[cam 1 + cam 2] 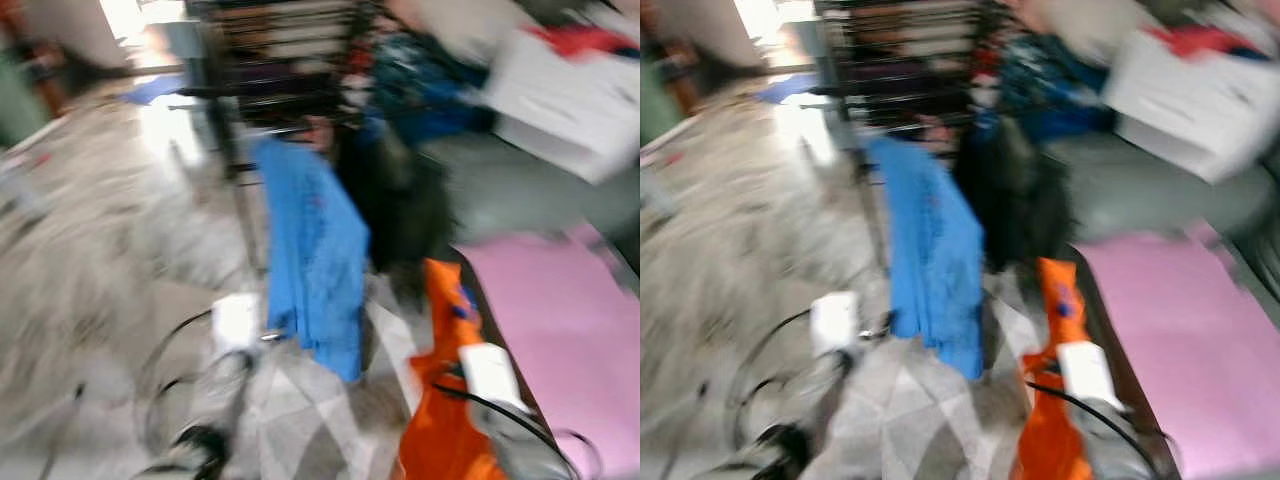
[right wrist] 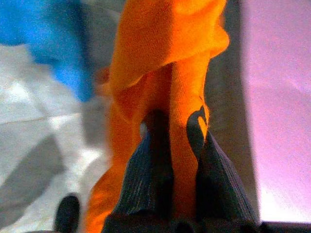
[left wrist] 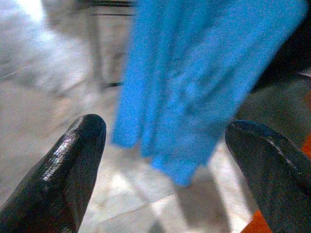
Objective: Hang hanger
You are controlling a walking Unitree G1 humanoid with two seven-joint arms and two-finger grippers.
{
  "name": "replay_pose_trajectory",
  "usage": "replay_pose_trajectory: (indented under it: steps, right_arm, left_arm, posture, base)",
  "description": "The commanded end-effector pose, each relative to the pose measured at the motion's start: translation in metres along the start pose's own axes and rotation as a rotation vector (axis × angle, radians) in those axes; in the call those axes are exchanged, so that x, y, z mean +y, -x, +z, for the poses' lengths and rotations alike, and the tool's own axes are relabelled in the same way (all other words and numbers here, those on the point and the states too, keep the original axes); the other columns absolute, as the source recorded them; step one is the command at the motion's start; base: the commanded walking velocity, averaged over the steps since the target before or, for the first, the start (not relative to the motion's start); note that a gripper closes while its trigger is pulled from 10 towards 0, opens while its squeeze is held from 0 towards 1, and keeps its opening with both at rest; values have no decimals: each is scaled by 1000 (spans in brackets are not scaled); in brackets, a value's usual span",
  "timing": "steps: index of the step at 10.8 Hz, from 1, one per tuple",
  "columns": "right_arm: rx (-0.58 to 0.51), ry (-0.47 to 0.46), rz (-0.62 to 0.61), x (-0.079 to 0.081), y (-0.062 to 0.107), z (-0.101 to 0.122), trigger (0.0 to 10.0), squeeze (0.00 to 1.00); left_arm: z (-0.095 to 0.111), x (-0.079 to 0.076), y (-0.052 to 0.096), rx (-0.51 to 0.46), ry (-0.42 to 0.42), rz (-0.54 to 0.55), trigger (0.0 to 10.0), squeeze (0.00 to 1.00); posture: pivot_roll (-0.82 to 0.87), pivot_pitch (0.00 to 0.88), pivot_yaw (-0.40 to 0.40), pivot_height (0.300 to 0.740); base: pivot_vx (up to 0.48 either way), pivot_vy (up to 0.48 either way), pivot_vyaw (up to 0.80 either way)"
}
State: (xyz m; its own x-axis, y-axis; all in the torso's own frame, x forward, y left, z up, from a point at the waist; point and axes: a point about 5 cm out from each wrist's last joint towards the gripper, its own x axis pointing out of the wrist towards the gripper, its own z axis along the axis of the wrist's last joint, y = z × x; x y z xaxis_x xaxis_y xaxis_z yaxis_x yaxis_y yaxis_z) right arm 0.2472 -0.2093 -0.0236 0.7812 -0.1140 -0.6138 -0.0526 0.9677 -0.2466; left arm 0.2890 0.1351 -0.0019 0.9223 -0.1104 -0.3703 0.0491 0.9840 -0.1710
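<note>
Right wrist view: right gripper (image 2: 177, 133) jaws clamp soft orange cloth (image 2: 167, 63) | left gripper (image 3: 170, 145) jaws apart, facing limp blue cloth (image 3: 194, 73)

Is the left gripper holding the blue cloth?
No. The left gripper is open, with the blue cloth hanging ahead of it, not between its fingers.

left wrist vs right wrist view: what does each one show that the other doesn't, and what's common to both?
Left wrist view alone: the left gripper, jaws spread wide with nothing between them, and a dark rack leg behind the cloth.

Right wrist view alone: the right gripper, jaws shut on the orange garment, with a pink surface beside it.

Both: the hanging blue garment, close ahead of the left gripper and off to one side in the right wrist view, and the pale tiled floor. A sliver of orange also sits at the left wrist view's edge.
</note>
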Motion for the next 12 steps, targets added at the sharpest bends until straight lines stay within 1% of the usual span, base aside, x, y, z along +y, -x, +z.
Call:
replay_pose_trajectory:
  steps: [1,2,3,4,5,6,7,8,9,10,12]
  right_arm:
    - [-4,7,24,4,-4,7,10000,0]
    - [8,-10,40,12,-9,11,10000,0]
    - [25,-64,45,17,-11,12,10000,0]
    - [36,-137,0,16,-13,14,10000,0]
    - [42,-175,-31,12,-13,11,10000,0]
    - [73,-260,-34,11,-13,3,10000,0]
    - [100,-270,-47,8,-11,-7,10000,0]
    - [102,-257,-53,7,-9,-12,10000,0]
    - [90,-260,-52,7,-9,-10,10000,0]
    - [75,-273,-6,13,-9,-9,10000,0]
    - [65,-278,46,19,-8,-10,10000,0]
  left_arm:
    - [0,0,2,-20,-17,6,10000,0]
    - [-5,8,7,-17,-34,37,10000,0]
    - [-6,16,8,-13,-43,56,10000,0]
    - [-2,26,9,-28,-7,82,10000,0]
    - [1,27,8,-33,10,75,10000,0]
    - [1,20,6,-24,-7,42,10000,0]
    - [-2,11,5,-10,-9,16,10000,0]
    - [-7,3,6,10,4,-18,10000,0]
    - [-11,-3,6,18,6,-48,10000,0]
    - [-13,-11,6,30,1,-69,10000,0]
    - [-12,-14,4,37,2,-78,10000,0]
  posture:
    - [-29,0,-39,740]
    - [5,0,-35,740]
    - [21,0,-25,740]
    - [23,0,2,740]
    - [11,0,20,740]
    - [-9,0,31,740]
    - [-32,0,45,740]
    - [-46,0,50,740]
    - [-71,0,60,740]
    - [-85,0,62,740]
    - [-97,0,68,740]
  base:
    - [0,0,0]
    - [0,0,0]
    - [0,0,0]
    - [0,0,0]
    - [0,0,0]
    - [0,-274,0]
    - [0,-300,0]
    - [0,-352,0]
    - [0,-398,0]
    - [0,-398,0]
    - [0,-394,0]
